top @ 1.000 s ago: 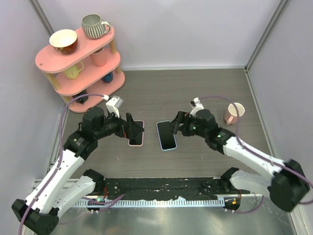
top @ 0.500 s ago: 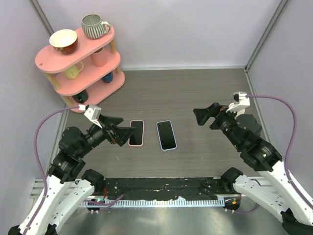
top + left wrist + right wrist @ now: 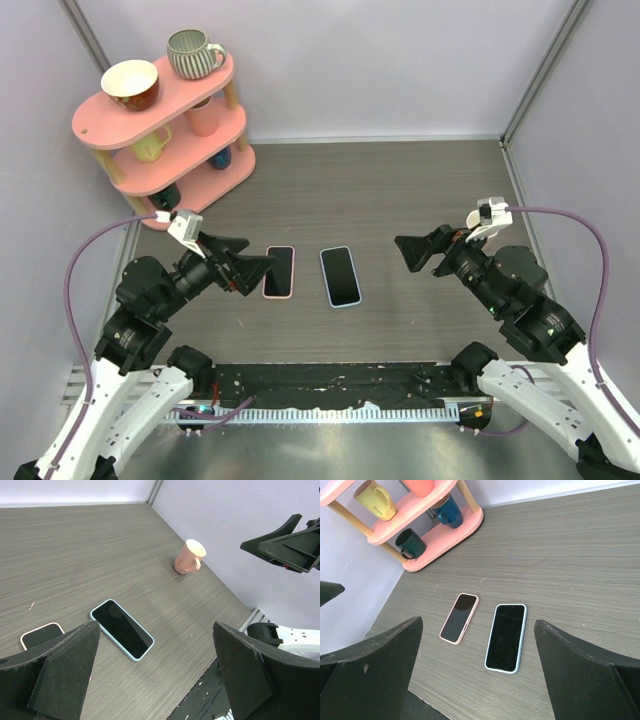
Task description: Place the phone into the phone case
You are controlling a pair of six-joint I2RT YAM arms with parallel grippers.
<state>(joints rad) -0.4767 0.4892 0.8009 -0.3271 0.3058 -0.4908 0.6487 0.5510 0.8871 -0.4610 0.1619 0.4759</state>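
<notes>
Two black-screened phones lie flat side by side on the wood table: one with a pink rim (image 3: 279,271) on the left and a larger one with a light-blue rim (image 3: 340,276) on the right. Both show in the left wrist view (pink (image 3: 42,635), blue (image 3: 121,635)) and the right wrist view (pink (image 3: 459,618), blue (image 3: 506,637)). My left gripper (image 3: 258,255) is open and empty, raised left of the pink phone. My right gripper (image 3: 402,252) is open and empty, raised right of the blue phone. I see no separate empty case.
A pink three-tier shelf (image 3: 160,110) with several mugs and a bowl stands at the back left. A pink mug (image 3: 189,557) stands upright at the right of the table, hidden by the right arm from above. Walls enclose the back and sides.
One second ago both grippers were well above the table near the phones. Both arms have pulled back and up, away from the phones. The phones have not moved.
</notes>
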